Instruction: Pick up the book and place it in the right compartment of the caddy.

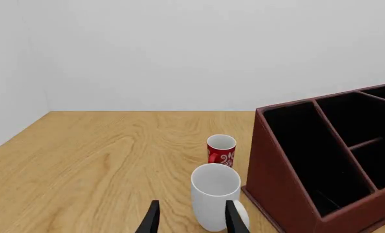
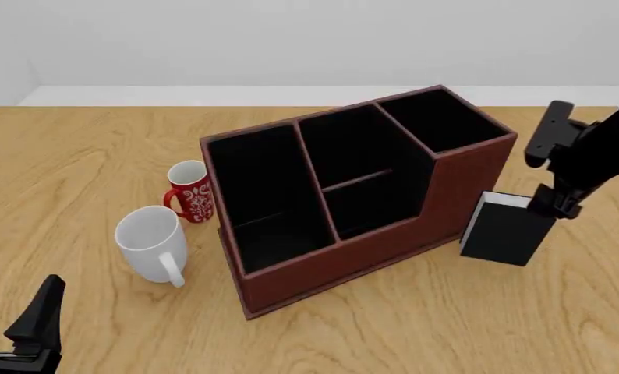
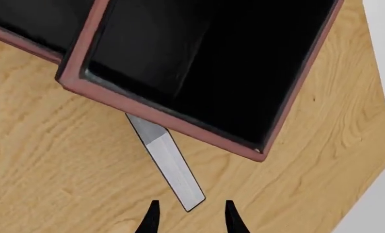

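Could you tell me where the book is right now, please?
In the front view, the book stands upright on the table's right side, beside the caddy's tall right end, below the right gripper.

The right compartment [image 2: 442, 118] of the caddy [image 2: 393, 241] is open from above, with nothing seen inside. At the caddy's 3 o'clock the book [image 2: 505, 231] is stood upright just beside the tall end wall, so little room is left between them. At 9 o'clock passage is narrowed by a red patterned mug [image 2: 191, 191] and a white mug [image 2: 153, 242]. Bare table [image 2: 445, 319] is left at 6 o'clock.
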You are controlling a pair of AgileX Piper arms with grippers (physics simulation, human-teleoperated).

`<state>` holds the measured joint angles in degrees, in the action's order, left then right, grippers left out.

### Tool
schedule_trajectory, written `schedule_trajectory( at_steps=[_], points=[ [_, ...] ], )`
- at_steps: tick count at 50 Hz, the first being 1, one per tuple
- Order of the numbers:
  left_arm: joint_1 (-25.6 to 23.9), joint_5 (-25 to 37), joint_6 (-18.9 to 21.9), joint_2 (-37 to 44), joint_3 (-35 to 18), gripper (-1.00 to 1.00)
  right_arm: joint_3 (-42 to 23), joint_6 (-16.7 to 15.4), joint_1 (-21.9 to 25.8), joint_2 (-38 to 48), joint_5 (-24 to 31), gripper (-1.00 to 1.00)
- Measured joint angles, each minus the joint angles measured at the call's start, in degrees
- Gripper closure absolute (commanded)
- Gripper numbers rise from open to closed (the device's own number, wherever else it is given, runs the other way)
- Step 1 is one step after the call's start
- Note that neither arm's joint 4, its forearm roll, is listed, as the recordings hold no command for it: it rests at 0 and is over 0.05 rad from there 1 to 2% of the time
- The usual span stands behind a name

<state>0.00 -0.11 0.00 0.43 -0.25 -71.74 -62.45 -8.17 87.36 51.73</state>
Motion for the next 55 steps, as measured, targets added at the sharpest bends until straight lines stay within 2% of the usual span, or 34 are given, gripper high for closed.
schedule_trajectory(
  at_steps=[20,55],
  points=[
    [0.0,0.0,0.0,0.0,0.0,-1.0,2.6,1.3,0.8,2.4,-2.8,-1.0],
    [0.0,0.0,0.0,0.0,0.0,-1.0,2.5,-2.5,-0.6,8.1,-4.4,-1.0]
  ],
)
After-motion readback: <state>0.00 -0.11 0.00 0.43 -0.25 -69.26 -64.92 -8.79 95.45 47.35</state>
